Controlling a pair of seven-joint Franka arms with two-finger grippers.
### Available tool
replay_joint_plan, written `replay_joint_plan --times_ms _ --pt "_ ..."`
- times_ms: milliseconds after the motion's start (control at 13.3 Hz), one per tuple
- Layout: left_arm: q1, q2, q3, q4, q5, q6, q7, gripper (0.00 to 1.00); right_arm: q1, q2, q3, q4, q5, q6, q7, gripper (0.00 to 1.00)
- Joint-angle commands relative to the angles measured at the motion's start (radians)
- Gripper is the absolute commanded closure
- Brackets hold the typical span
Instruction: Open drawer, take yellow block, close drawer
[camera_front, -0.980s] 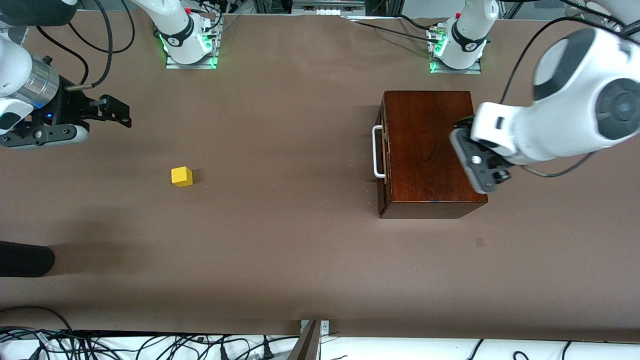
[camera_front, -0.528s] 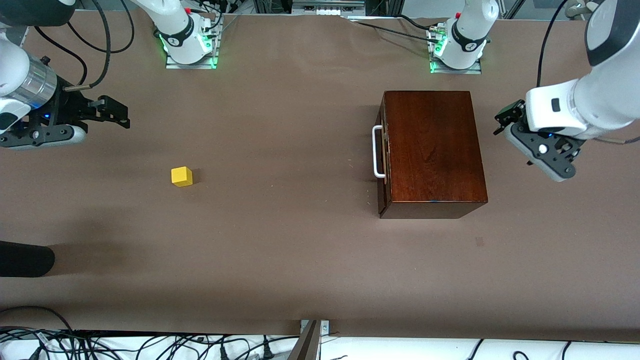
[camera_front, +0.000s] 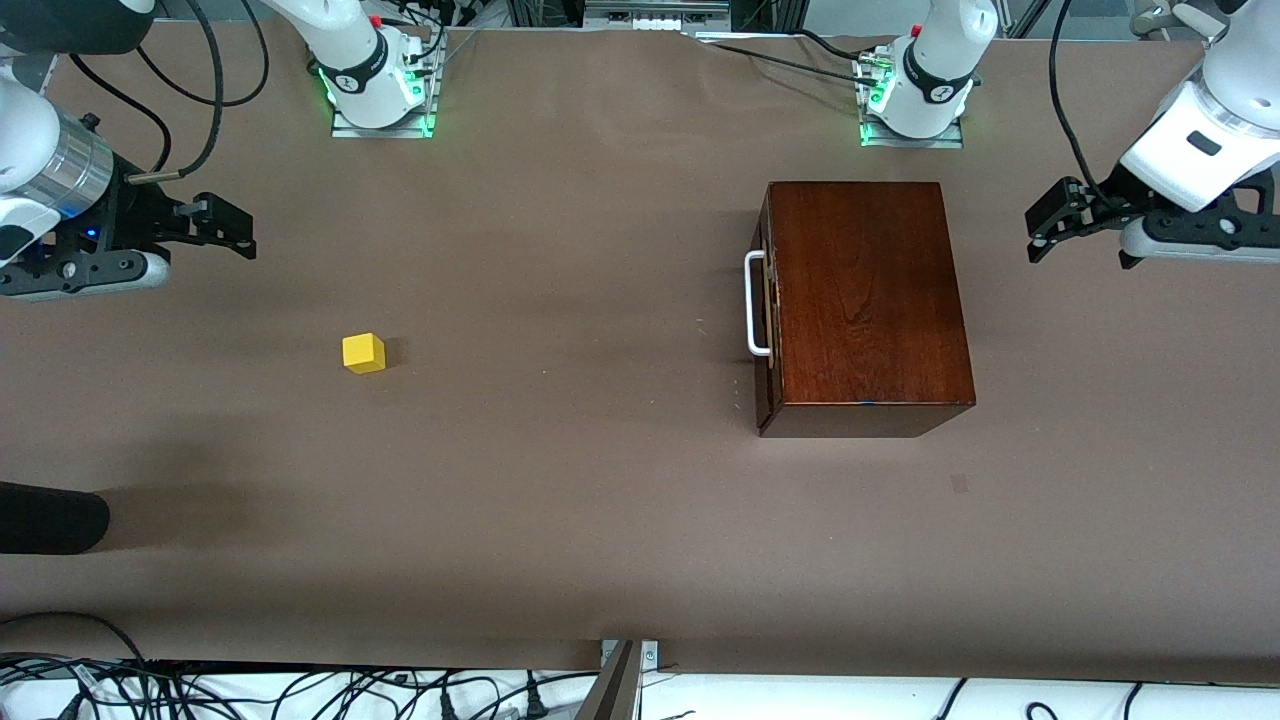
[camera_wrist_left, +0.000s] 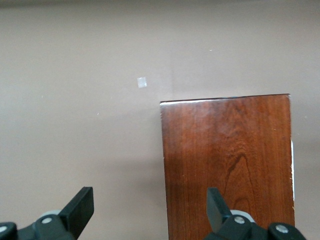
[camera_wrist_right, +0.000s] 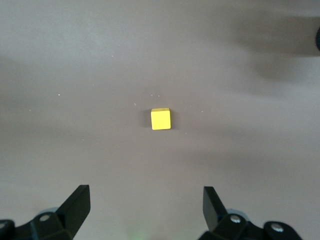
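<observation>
Front view gives me the drawer (camera_front: 766, 305) pushed fully into its dark reddish-brown wooden box (camera_front: 865, 300), the white bar handle (camera_front: 755, 304) facing the right arm's end of the tabletop (camera_front: 600, 520). The box sits toward the left arm's end, and my left hand (camera_front: 1044, 222) hangs in the air just beside it, over bare tabletop off the box's end away from the handle. Its fingers are spread wide and grip nothing; through the left wrist view I see the two fingertips (camera_wrist_left: 80, 207) far apart, with the box top (camera_wrist_left: 227, 165) and a small pale mark (camera_wrist_left: 142, 82) on the tabletop ahead of them.

I find the yellow block (camera_front: 363, 353) out on the open tabletop, well apart from the box, toward the right arm's end. My right hand (camera_front: 238, 228) hovers near that end, with the block nearer to the front camera than the spot it is over. Its fingers are also wide apart and empty; in the right wrist view the block (camera_wrist_right: 160, 119) lies ahead of the hand, centred between the two fingertips (camera_wrist_right: 77, 202), not touched.
</observation>
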Motion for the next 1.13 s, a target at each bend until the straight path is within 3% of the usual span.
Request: replay_joint_plan --times_ms 0,377,603,1056 --pt "-0.007 -0.014 0.045 -0.050 -0.021 0.033 -0.020 0.00 -0.004 0.003 0.012 0.006 -0.022 -0.009 0.000 0.00" --pt "-0.038 0.027 0.100 -0.017 -0.021 0.037 -0.025 0.00 -0.007 0.001 0.006 0.020 -0.022 -0.007 0.024 0.00" --pt "-0.038 0.093 0.098 0.085 -0.017 -0.049 -0.026 0.00 -0.008 0.003 0.005 0.020 -0.024 -0.005 0.026 0.00" --pt "-0.038 0.086 0.094 0.076 -0.021 -0.049 -0.025 0.00 -0.013 0.004 0.003 0.018 -0.022 -0.002 0.026 0.00"
